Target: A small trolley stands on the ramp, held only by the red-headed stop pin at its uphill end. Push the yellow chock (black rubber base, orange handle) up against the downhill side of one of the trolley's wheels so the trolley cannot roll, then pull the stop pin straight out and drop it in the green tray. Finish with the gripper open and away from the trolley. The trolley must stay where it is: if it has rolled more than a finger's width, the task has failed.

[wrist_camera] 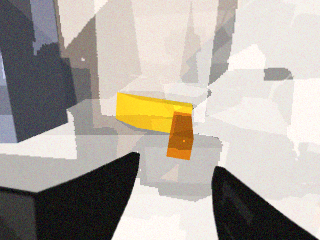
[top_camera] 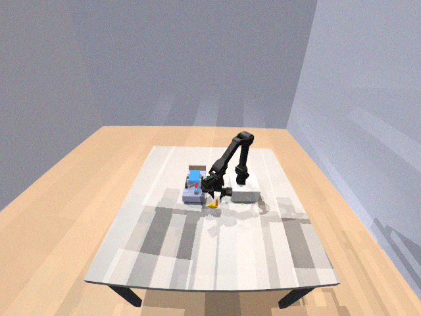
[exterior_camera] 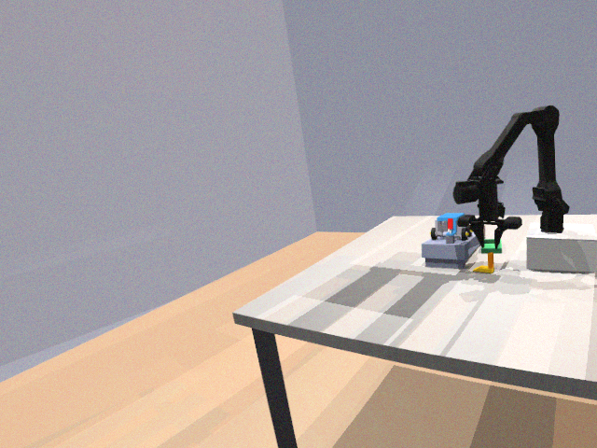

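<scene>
The yellow chock (top_camera: 212,205) (exterior_camera: 482,270) (wrist_camera: 145,110) lies on the table beside the ramp (top_camera: 193,198) (exterior_camera: 441,251) (wrist_camera: 35,92), its orange handle (exterior_camera: 491,260) (wrist_camera: 180,140) upright. My gripper (top_camera: 216,197) (exterior_camera: 490,246) (wrist_camera: 175,167) is open and points down just above the handle, with nothing between its fingers. The trolley (top_camera: 194,176) (exterior_camera: 451,216) stands on the ramp with its blue top showing. The red-headed stop pin (top_camera: 196,185) (exterior_camera: 450,223) stands upright at the trolley's near end. The green tray (exterior_camera: 492,250) is behind the fingers and mostly hidden in the top view.
The white block (top_camera: 245,194) (exterior_camera: 554,254) under the arm's base is to the right of the chock. A brown board (top_camera: 197,167) stands at the far end of the ramp. The ramp's side wall is close to the left of my gripper.
</scene>
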Robot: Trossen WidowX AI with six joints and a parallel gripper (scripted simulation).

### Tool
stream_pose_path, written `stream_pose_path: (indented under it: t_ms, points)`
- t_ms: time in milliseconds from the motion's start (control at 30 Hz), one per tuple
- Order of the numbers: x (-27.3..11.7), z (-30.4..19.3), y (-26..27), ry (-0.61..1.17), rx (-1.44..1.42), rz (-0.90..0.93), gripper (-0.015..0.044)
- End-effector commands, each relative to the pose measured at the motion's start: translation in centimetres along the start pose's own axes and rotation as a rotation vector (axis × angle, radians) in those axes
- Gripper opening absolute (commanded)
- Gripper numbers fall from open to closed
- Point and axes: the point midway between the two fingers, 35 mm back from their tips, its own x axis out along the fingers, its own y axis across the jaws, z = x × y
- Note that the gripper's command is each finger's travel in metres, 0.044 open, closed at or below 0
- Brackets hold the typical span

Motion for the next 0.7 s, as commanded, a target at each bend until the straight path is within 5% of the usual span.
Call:
stream_pose_path:
  t_ms: [0, 667]
  points:
    - [0.7, 0.2, -0.1, -0.009, 0.002, -0.002, 0.0190]
    - [3.2, 0.3, -0.1, -0.009, 0.002, -0.002, 0.0190]
